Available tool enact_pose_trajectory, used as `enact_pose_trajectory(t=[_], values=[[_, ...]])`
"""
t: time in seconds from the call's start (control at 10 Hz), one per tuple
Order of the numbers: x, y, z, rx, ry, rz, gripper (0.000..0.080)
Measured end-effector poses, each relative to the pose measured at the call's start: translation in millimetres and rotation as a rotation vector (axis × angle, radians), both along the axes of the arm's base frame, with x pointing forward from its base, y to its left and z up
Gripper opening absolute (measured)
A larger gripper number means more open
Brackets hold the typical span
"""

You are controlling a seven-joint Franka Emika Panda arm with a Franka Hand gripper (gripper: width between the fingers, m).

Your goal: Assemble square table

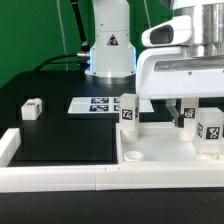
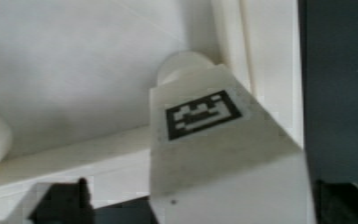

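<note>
Hand: the gripper (image 1: 186, 118) (image 2: 202, 200) hangs low over the square table, jaws spread wide, gripping nothing.
Fingers: in the wrist view two dark fingertips (image 2: 60, 202) flank a white leg. One stands clear of it with a gap. The other is just beside its edge, and whether it touches cannot be told.
Leg between the fingers: the framed leg (image 2: 202, 130) shows a black-white tag toward the wrist camera, and its rounded far end lies close to the slab's raised rim. Whether it sits in a socket cannot be told.
Square table: the slab (image 1: 160, 152) (image 2: 69, 60) lies flat directly beneath the hand on the black table (image 1: 60, 135), its front edge against the front rail.
Left standing leg (image 1: 128, 112): upright at the slab's edge, near the hand on the exterior view's left, tag facing the camera.
Right standing leg (image 1: 211, 130): upright between the open fingers, at the exterior view's right.
Loose leg (image 1: 32, 108): well apart from the hand, far toward the exterior view's left, resting on the black table.
Marker board (image 1: 95, 104): flat on the table, between the loose leg and the hand, behind the slab.
Border rails (image 1: 60, 178): white, along the table's front and its side at the exterior view's left, below and away from the hand.
Robot base (image 1: 110, 45): behind the hand, toward the exterior view's left.
</note>
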State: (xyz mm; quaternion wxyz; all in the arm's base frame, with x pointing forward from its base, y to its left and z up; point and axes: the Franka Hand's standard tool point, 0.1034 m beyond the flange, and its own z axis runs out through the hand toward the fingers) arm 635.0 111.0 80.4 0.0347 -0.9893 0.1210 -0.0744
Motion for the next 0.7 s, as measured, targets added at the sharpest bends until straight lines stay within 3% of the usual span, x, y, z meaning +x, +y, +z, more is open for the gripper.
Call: enact_pose_trajectory(t=[0.2, 0.5, 0.7], values=[[-0.2, 0.7, 0.0, 0.027, 0.009, -0.167, 0.0288], [-1.7, -0.3, -1.1, 0.063, 0.028, -0.414, 0.0288], [-3.9, -4.0, -1.3, 0.11, 0.066, -0.732, 0.0288]])
